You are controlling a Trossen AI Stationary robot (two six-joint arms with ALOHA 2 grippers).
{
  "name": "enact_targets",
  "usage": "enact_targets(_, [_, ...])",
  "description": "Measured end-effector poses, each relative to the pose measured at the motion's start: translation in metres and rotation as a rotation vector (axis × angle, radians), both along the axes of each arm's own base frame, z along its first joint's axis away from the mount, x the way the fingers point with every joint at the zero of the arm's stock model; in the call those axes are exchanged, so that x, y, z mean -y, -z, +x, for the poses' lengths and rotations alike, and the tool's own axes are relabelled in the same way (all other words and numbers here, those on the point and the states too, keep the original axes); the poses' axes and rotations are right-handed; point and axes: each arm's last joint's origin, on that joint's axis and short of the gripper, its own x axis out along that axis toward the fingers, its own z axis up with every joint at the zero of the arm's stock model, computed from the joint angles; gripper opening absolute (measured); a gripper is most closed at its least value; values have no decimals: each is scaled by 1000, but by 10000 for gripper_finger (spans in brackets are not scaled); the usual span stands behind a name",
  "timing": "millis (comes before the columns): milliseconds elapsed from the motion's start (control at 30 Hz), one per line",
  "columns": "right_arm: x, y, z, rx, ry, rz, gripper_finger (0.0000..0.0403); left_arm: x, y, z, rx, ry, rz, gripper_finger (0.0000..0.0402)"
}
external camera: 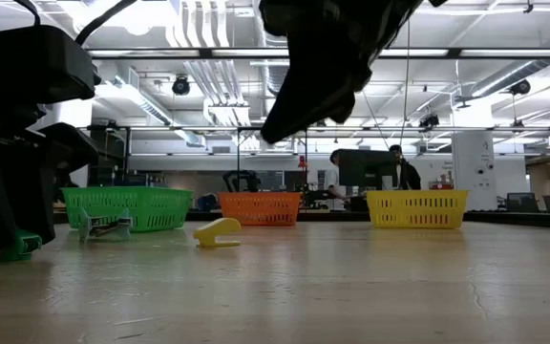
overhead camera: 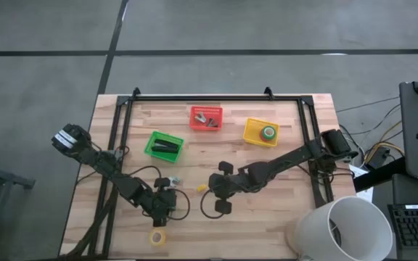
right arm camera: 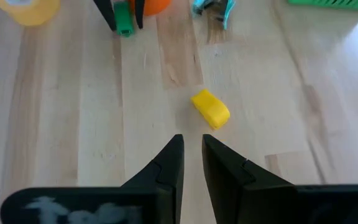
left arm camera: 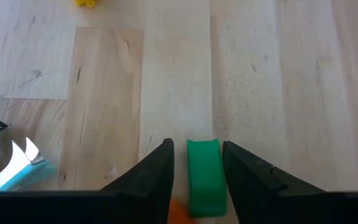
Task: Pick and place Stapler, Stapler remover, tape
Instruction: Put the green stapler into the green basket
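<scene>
Nearest the table's front edge, a yellow tape roll [overhead camera: 157, 237] lies alone, not yet sorted. Just behind it the left gripper [left arm camera: 197, 168] is down at the wood, its fingers straddling a small green piece [left arm camera: 202, 177] with a sliver of daylight on either side. It is lined up for a pinch, but not clamped as far as can be seen. What the piece is cannot be told, though something orange sits right against it.

Next across, the right gripper [right arm camera: 192, 146] hovers above the boards, fingers nearly together and holding nothing. It points at a yellow piece [right arm camera: 211, 109], probably its next pick. A silver-and-teal stapler remover [overhead camera: 173, 180] lies loose nearby.

Along the far side are the sorting bins. The green basket [overhead camera: 151, 141] already holds the black stapler [overhead camera: 165, 147], and the red basket [overhead camera: 206, 109] holds small metal items. The yellow basket [overhead camera: 251, 129] has a green tape roll [overhead camera: 268, 133] inside.
</scene>
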Motion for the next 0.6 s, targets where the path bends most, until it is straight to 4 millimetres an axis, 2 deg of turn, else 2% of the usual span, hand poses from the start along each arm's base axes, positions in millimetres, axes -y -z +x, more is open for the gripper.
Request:
enact_targets(333, [9, -37, -16, 71, 99, -114, 52, -1, 1, -1, 6, -9, 12, 78])
enact_targets(600, [17, -67, -35, 106, 146, -162, 52, -2, 0, 0, 41, -26, 68, 91])
